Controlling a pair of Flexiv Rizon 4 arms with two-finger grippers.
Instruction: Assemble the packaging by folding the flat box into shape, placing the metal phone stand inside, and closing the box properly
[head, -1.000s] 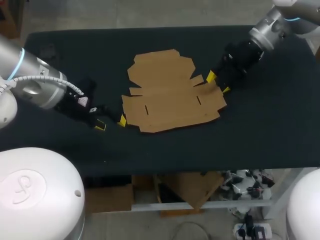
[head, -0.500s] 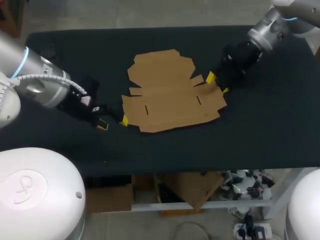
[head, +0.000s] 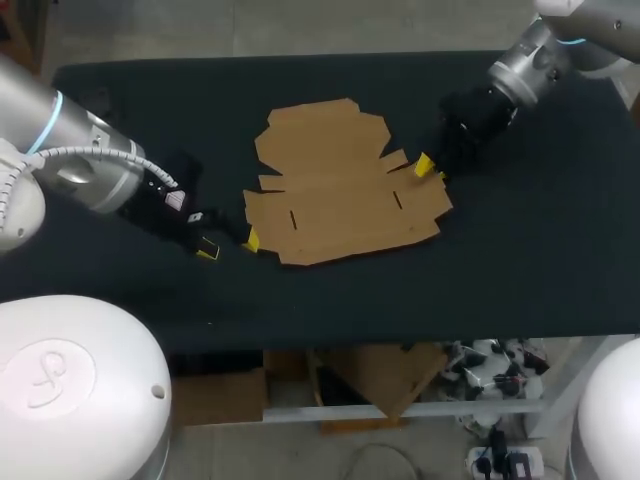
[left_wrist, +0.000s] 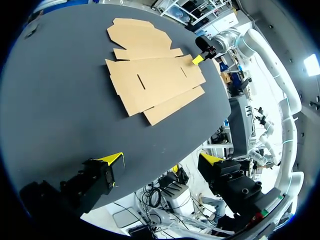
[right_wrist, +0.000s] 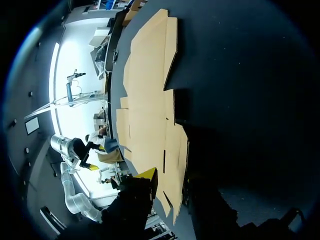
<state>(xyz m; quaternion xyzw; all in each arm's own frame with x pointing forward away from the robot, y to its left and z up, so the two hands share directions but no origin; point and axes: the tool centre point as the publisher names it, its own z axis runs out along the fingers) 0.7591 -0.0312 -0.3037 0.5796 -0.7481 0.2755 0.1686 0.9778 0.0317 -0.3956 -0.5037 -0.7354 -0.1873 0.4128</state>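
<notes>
We're hovering left gripper wide open beside flat box; right gripper at its right edge, can't tell its state. Cardboard probably light and bendy, so we're judging edge flaps the best pinch spot.

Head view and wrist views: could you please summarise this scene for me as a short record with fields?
item: cardboard box, flat and unfolded
surface: black table, with the box lying mid-table
left arm: left pincer open, near the box's left corner, nothing between its fingers
right arm: right pincer at the box's right edge; grip unclear
stage: folding not yet begun
</notes>
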